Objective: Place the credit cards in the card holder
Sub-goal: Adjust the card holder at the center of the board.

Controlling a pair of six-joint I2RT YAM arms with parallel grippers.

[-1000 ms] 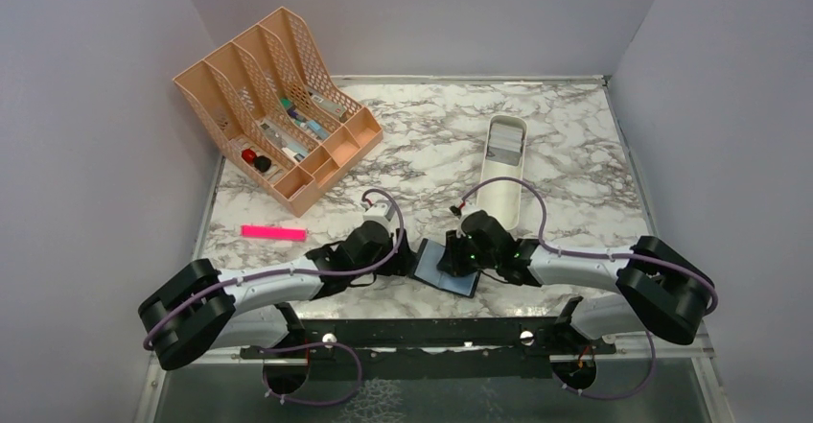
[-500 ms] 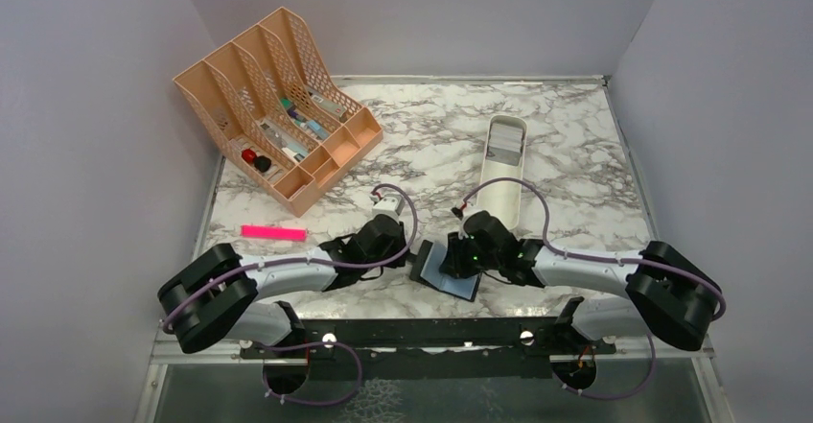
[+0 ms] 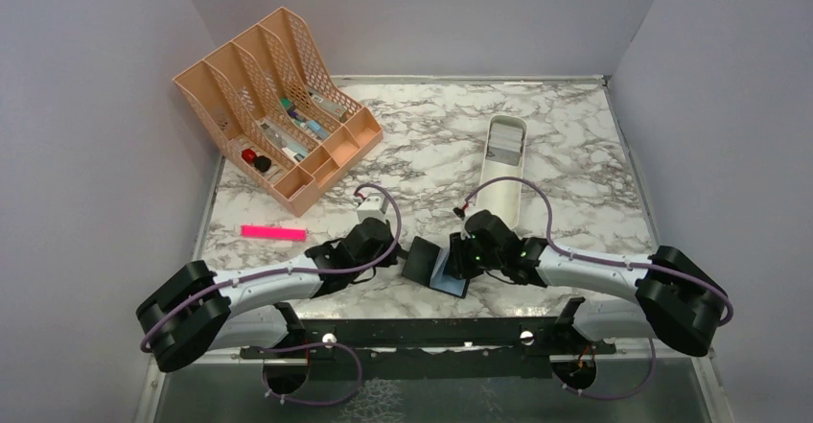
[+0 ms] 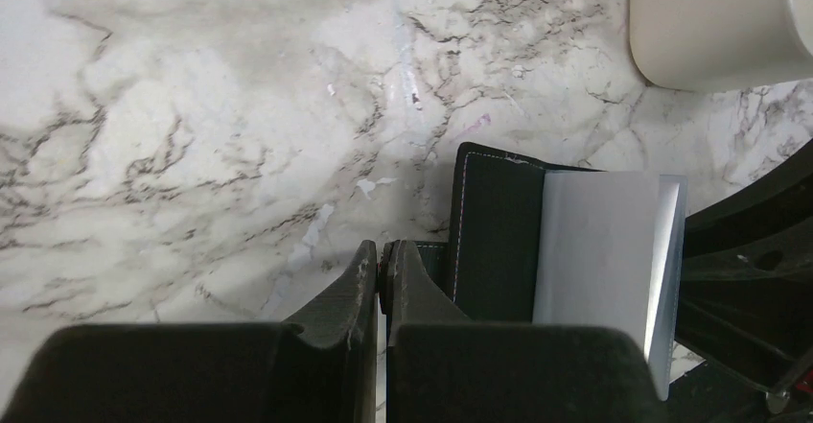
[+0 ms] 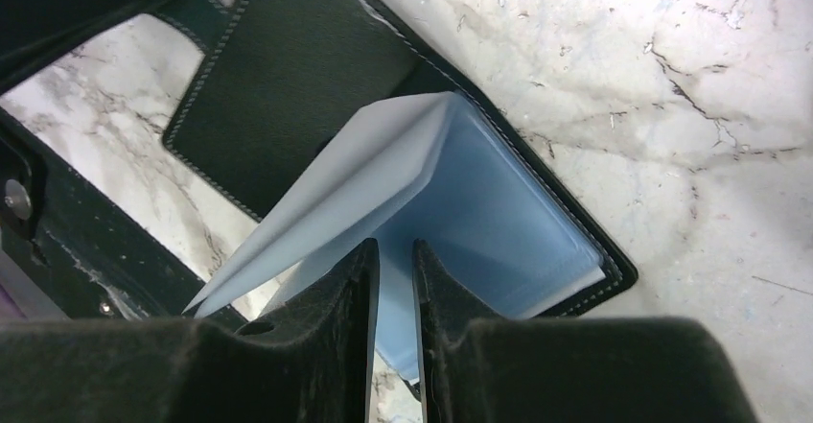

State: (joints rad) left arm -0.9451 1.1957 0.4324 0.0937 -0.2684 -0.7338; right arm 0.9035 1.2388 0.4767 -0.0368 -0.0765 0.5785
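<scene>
Setting: a white surface veined with grey marble, boxed in by plain grey walls.
Card holder: one, lying open at the near middle of the surface, between the two arms.
Holder's direction: its long axis runs left to right, slanting a little nearer on the right. The black stitched cover is on the left and tilts upward. The pale blue sleeves are on the right, with one leaf lifted into a tent shape.
Credit cards: a small grey-and-white stack in the far end of the tray. Their number and direction are too small to tell.
Tray: one, white and oblong, just beyond the holder, with its long axis running near to far.
Left claw: fingers pressed together at the cover's left edge. I cannot tell whether they pinch it.
Right claw: tips over the blue sleeves with a narrow gap between them. I cannot tell whether a leaf is gripped.
Organiser: one, peach plastic, at the far left, holding small items.
Pink marker: one, lying flat at the left, with its long axis running left to right.
</scene>
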